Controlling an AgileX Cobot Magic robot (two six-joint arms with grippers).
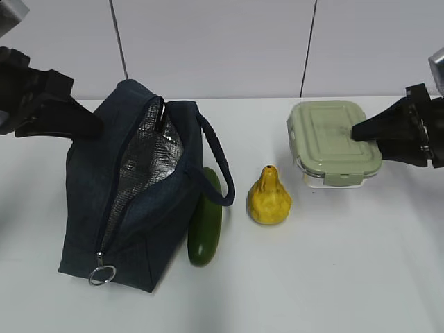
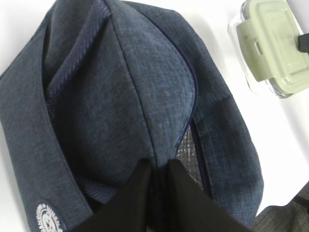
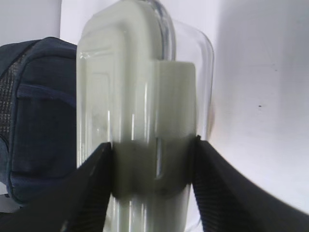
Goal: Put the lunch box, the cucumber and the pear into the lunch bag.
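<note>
The round white badge (image 2: 48, 221) on the lunch bag (image 2: 120, 96) is illegible.

The left hand (image 2: 157, 169) is pinching its fingers tight on the lunch bag's (image 1: 139, 201) upper fabric at the bag's far-left end. The right hand (image 3: 154, 159) is clamping the lunch box (image 1: 334, 139) by its right end.

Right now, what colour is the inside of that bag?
Silvery, with a mesh pattern: the lunch bag lining shows best in the exterior view.

lunch bag (image 1: 132, 208) unzipped | cucumber (image 1: 205, 218) beside | pear (image 1: 269, 196) upright | lunch box (image 1: 335, 141) lidded
</note>
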